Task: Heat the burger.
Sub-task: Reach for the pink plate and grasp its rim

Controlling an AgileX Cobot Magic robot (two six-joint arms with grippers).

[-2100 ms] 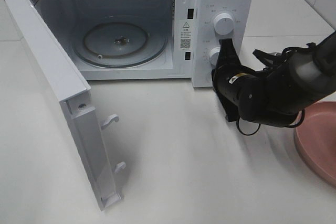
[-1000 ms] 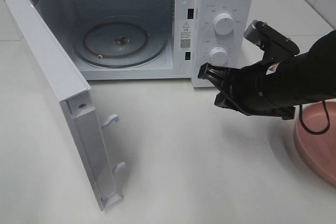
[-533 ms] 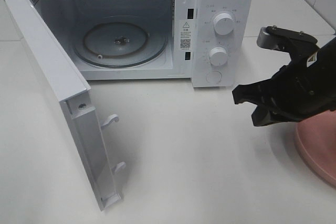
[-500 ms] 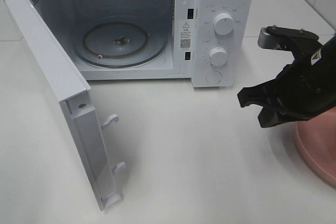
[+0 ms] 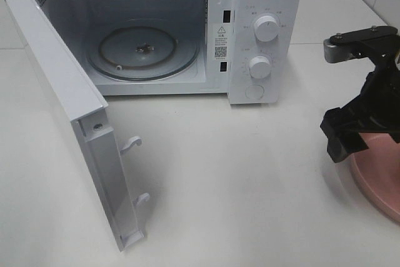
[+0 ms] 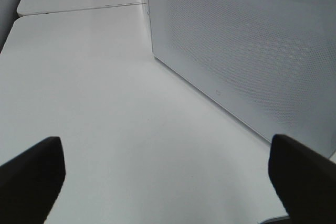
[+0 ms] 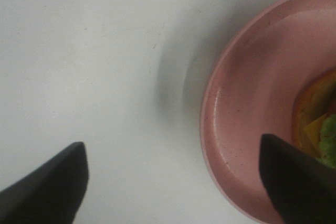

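While right end effector (image 7: 172, 148) gapes wide, empty | burger (image 7: 316, 125): cropped, seemingly yellow cheese, green lettuce

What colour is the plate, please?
The plate is pink; the right wrist view shows it best.

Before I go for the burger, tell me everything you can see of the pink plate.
The round pink plate looks glazed and faintly speckled, with a shallow raised rim. It lies flat on the white table, partly cut off at the high view's right edge. The layered burger sits on it, mostly out of frame. The right claw hangs open over its rim, apparently not touching.
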